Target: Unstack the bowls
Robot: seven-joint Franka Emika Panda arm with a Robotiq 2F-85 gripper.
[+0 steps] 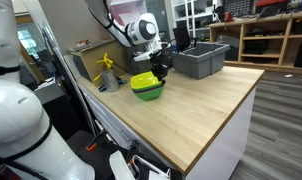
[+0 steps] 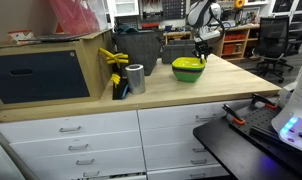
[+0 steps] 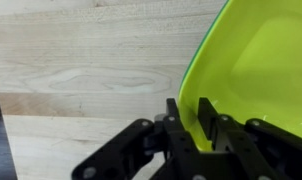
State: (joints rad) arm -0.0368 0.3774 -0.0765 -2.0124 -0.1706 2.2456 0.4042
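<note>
The bowls are stacked on the wooden table (image 1: pixel 206 105). The yellow bowl (image 1: pixel 143 80) sits on top of the green bowl (image 1: pixel 148 93), and both show in the other exterior view too, yellow (image 2: pixel 188 63) over green (image 2: pixel 188 74). The dark blue-purple bowl shows as a thin band between them. My gripper (image 1: pixel 161 72) (image 2: pixel 202 55) comes down at the stack's rim. In the wrist view the jaws (image 3: pixel 189 108) straddle the thin wall of the yellow bowl (image 3: pixel 256 70), one finger inside and one outside, closing on it.
A grey rectangular bin (image 1: pixel 201 60) stands behind the bowls. A yellow tool (image 2: pixel 115 60) and a metal can (image 2: pixel 136 78) stand near a large box (image 2: pixel 46 65) at one end. The table's front edge (image 2: pixel 141 105) is near.
</note>
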